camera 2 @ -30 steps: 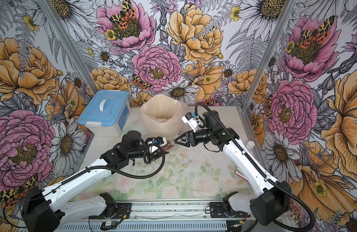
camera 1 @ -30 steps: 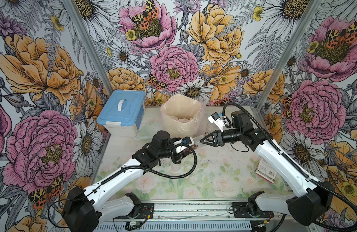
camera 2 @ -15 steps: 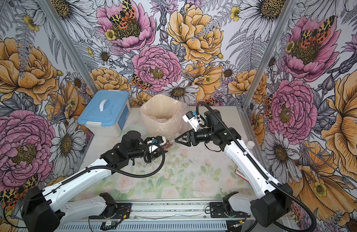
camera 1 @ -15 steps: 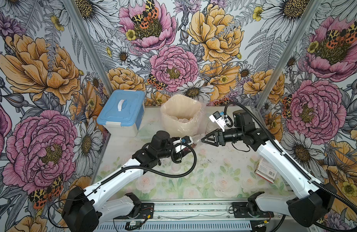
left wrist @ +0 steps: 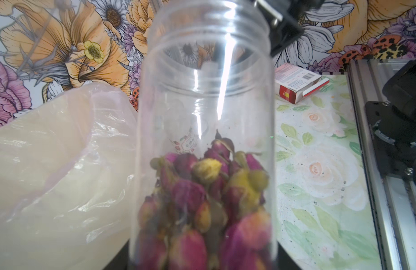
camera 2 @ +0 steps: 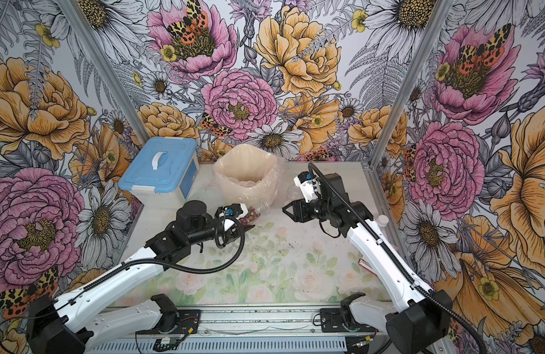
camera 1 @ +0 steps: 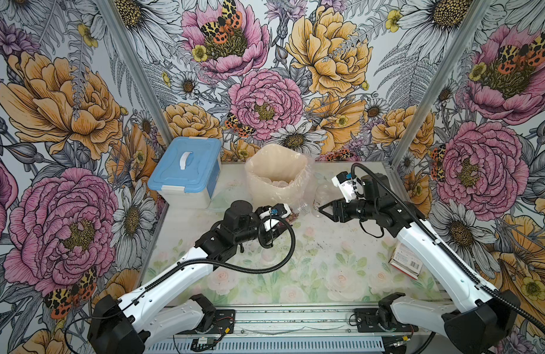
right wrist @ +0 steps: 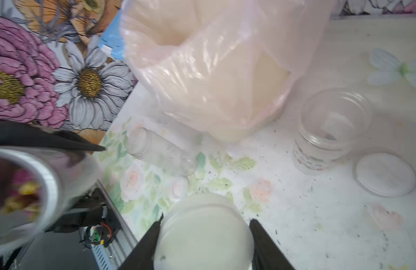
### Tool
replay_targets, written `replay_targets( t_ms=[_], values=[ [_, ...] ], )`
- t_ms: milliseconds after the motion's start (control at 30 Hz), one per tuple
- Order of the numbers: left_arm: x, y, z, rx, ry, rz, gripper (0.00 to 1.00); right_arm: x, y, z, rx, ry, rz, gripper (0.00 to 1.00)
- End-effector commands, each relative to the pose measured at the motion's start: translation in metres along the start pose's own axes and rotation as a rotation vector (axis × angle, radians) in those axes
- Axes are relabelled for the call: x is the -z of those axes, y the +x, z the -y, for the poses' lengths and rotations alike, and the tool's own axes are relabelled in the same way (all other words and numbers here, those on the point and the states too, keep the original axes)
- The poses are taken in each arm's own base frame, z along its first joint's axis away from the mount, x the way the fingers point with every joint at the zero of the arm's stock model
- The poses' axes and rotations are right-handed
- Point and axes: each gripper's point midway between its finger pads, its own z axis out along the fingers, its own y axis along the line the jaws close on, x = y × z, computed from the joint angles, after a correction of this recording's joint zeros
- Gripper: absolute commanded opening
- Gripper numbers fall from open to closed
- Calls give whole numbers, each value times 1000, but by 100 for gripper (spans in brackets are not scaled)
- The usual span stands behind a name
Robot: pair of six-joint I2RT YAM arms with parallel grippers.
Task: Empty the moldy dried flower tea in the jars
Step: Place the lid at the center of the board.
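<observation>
Left wrist view shows the jar [left wrist: 204, 112] open-mouthed, threads bare, with the moldy dried flower tea [left wrist: 209, 198] heaped at its base. The left gripper [camera 2: 249, 219] clamps the jar's body just in front of the lined bin [camera 1: 265, 190]. Over the last second the right gripper [right wrist: 205, 219] has drawn slightly back, fingers pinching the lid [right wrist: 202, 238] (so pouring looks possible now). Both arms reach roughly level toward each other.

Near middle of the table [camera 1: 311, 275] lies open; blue box [camera 1: 185, 171], bagged bin [camera 1: 277, 174] and empty jar [right wrist: 333, 131] crowd the far side.
</observation>
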Motion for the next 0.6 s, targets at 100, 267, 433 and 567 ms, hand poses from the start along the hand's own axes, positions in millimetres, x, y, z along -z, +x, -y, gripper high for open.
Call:
replay_targets(
  t_ms=[100, 267, 433, 567],
  values=[
    [17, -36, -8, 27, -41, 141, 38, -25, 39, 71, -88, 305, -111, 56],
    [20, -42, -9, 33, -44, 164, 38, -44, 73, 94, -144, 375, -213, 58],
    [17, -41, -9, 35, -40, 162, 38, -53, 100, 106, -178, 414, -272, 59],
    [16, -41, -9, 36, -42, 164, 38, -61, 116, 111, -203, 424, -278, 59]
  ],
)
